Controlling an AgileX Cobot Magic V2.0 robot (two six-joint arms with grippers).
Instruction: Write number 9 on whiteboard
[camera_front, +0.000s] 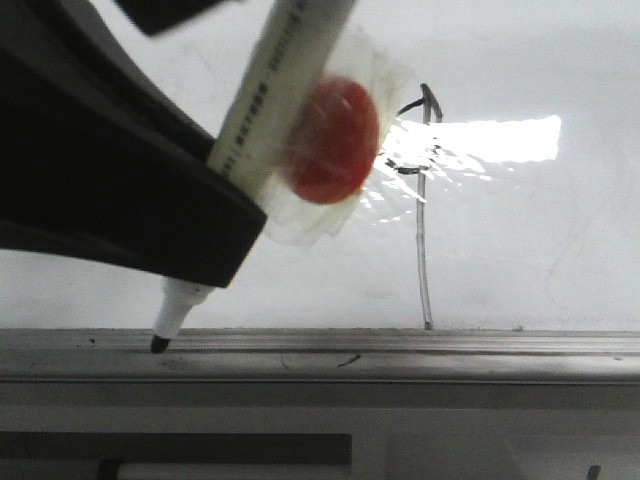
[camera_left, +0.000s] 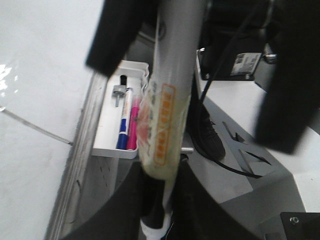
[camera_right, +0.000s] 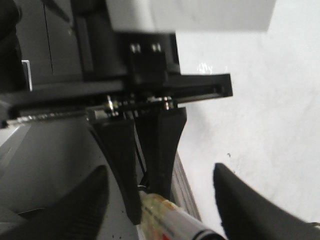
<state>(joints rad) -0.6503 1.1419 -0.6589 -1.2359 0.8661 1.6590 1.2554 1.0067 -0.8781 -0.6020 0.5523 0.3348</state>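
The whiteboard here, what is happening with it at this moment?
A robot arm's gripper holds a marker close to the camera. The marker's black tip is down by the grey ledge at the bottom of the whiteboard, not on the white surface. A thin black number 9 is drawn on the board, with a small loop at the top and a long stem. A tray with spare pens hangs beside the board.

One whiteboard (camera_front: 520, 230), one number 9 (camera_front: 424, 200), one held marker (camera_front: 270, 110), two trayed markers (camera_left: 126, 122).
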